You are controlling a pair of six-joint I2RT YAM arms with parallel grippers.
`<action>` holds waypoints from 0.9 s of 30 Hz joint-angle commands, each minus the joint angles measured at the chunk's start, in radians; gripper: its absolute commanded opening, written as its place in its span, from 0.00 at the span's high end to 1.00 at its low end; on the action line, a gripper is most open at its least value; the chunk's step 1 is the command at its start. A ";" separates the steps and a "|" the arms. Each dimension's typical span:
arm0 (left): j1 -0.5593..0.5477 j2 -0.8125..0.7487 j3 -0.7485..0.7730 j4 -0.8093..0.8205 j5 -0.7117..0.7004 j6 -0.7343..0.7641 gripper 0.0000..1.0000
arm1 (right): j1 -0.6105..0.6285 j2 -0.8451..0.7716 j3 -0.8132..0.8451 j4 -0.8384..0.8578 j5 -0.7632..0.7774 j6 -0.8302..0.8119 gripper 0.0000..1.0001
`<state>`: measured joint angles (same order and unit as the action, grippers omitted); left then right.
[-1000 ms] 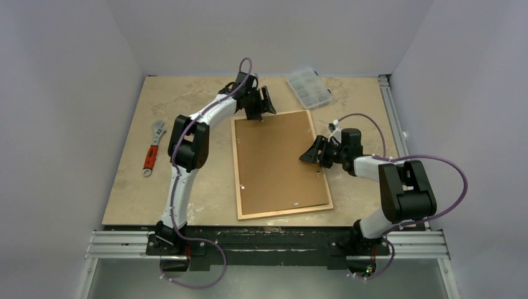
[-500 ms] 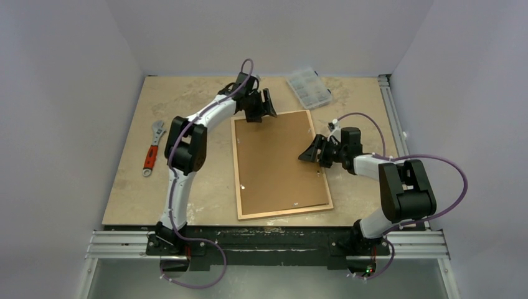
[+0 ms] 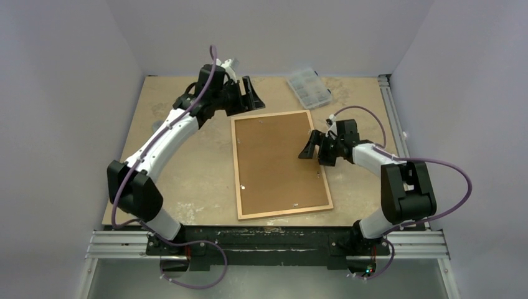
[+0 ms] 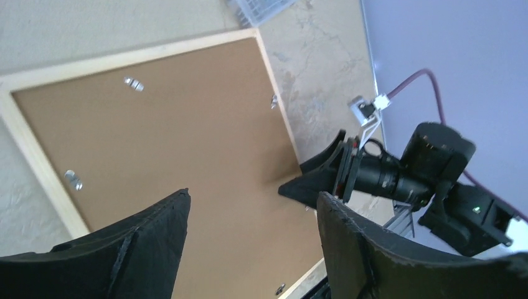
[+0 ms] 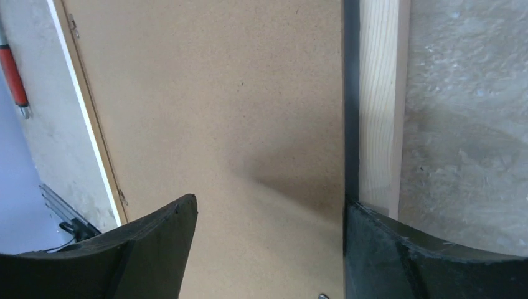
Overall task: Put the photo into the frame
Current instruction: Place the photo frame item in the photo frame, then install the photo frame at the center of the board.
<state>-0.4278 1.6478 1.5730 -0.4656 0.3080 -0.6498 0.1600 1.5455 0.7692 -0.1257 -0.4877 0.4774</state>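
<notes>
The frame (image 3: 285, 212) of light wood lies face down mid-table, and a brown backing board (image 3: 277, 163) fills it. The photo is hidden. My left gripper (image 3: 252, 99) hangs open just beyond the frame's far-left corner, holding nothing. Its wrist view looks down on the wooden rim (image 4: 124, 59) and the board (image 4: 187, 137) between its spread fingers (image 4: 253, 196). My right gripper (image 3: 309, 149) is open at the frame's right edge. In the right wrist view its jaws (image 5: 270, 200) span the board (image 5: 218, 93), with one finger beside the rim (image 5: 380, 93).
A clear compartment box (image 3: 308, 88) sits at the far right of the table. A red-handled wrench (image 5: 14, 78) lies left of the frame. Metal rails run along the near edge (image 3: 268, 243) and the right side (image 3: 392, 118).
The left arm swung out to the left, and its gripper drew back from the frame's far-left corner. The right gripper opened wider over the frame's right edge.
</notes>
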 commanded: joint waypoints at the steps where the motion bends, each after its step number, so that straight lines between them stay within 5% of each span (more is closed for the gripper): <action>1: -0.008 -0.121 -0.154 -0.079 -0.056 0.025 0.28 | 0.008 -0.041 0.069 -0.206 0.147 -0.046 0.14; 3: -0.010 -0.175 -0.224 -0.088 -0.075 0.024 0.28 | 0.012 -0.067 0.084 -0.243 0.185 -0.046 0.06; 13: -0.017 -0.364 -0.551 -0.139 -0.199 -0.012 0.25 | 0.018 -0.163 0.150 -0.357 0.288 -0.079 0.02; 27: -0.019 -0.413 -0.963 0.166 -0.042 -0.261 0.25 | 0.016 -0.104 0.047 -0.313 0.294 -0.074 0.04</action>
<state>-0.4408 1.2549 0.6479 -0.4118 0.2314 -0.8131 0.1772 1.4197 0.8570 -0.4553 -0.1993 0.4000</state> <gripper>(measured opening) 0.754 0.964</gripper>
